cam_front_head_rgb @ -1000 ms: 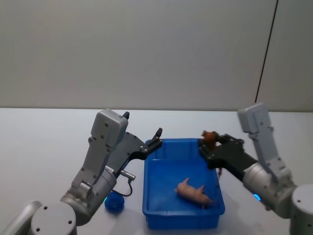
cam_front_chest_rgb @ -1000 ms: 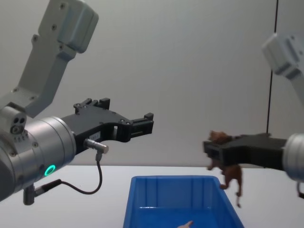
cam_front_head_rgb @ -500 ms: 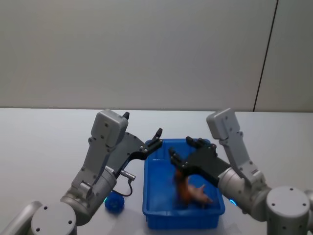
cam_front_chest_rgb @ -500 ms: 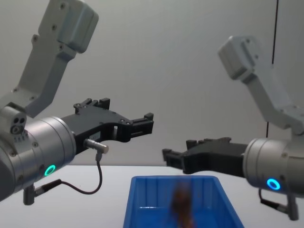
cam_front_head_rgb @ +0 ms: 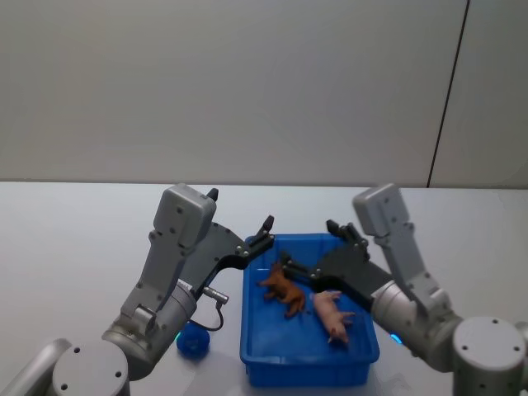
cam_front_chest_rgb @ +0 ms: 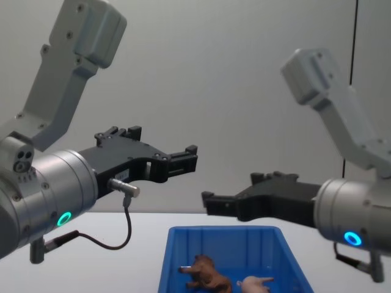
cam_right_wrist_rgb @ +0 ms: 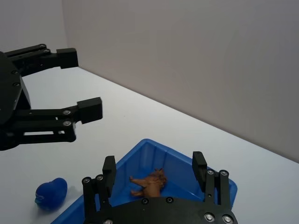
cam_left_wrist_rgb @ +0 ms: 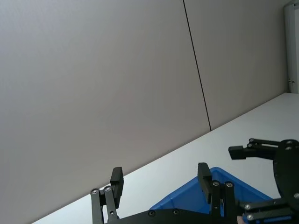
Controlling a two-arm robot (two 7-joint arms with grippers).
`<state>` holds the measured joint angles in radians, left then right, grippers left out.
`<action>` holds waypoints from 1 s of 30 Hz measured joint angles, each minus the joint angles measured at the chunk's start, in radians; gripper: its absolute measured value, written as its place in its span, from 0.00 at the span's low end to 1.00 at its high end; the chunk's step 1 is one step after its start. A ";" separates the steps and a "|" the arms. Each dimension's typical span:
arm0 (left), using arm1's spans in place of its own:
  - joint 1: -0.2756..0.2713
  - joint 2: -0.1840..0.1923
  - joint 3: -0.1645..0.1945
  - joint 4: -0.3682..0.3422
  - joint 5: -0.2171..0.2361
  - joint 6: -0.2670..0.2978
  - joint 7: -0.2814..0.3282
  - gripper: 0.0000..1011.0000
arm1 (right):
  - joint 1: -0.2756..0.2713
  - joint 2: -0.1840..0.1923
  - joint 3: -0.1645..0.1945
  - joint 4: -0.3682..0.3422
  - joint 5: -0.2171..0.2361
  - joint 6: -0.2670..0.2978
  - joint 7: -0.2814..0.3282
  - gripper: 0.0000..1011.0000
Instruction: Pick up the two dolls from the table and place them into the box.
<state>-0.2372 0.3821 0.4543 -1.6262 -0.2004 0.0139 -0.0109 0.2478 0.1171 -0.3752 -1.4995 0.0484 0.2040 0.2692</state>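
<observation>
Bright blue plastic rectangular bin (cam_front_head_rgb: 305, 363) on the white tabletop (cam_front_head_rgb: 74, 239) holds both dolls. I see the shaggy reddish-brown four-legged toy animal (cam_front_head_rgb: 283, 289) lying toward its 10 o'clock side, and the smooth pale pink toy animal (cam_front_head_rgb: 332, 313) just beside it at 4 o'clock. Right tool (cam_front_head_rgb: 309, 247) hangs over the bin's 12 o'clock end, fingers spread, empty. Left tool (cam_front_head_rgb: 260, 235) hovers above the 10 o'clock corner, fingers apart too. Small blue lump (cam_front_head_rgb: 191, 340) sits on the tabletop at the bin's 8 o'clock.
</observation>
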 joint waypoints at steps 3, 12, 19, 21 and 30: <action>0.000 0.000 0.000 0.000 0.000 0.000 0.000 0.99 | -0.007 0.015 0.013 -0.009 0.012 -0.019 0.000 0.99; 0.000 0.000 0.000 0.000 0.000 0.000 0.000 0.99 | -0.040 0.073 0.056 -0.039 0.056 -0.066 0.011 0.99; 0.000 0.000 0.000 0.000 0.000 0.000 0.000 0.99 | -0.068 0.118 0.089 -0.060 0.093 -0.090 0.019 0.99; 0.000 0.000 0.000 0.000 0.000 0.000 0.000 0.99 | -0.073 0.126 0.094 -0.064 0.100 -0.094 0.021 0.99; 0.009 0.011 -0.005 -0.013 0.006 0.016 -0.001 0.99 | -0.094 0.159 0.118 -0.080 0.126 -0.109 0.026 0.99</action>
<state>-0.2284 0.3932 0.4495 -1.6395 -0.1940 0.0295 -0.0121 0.1536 0.2758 -0.2573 -1.5791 0.1746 0.0950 0.2948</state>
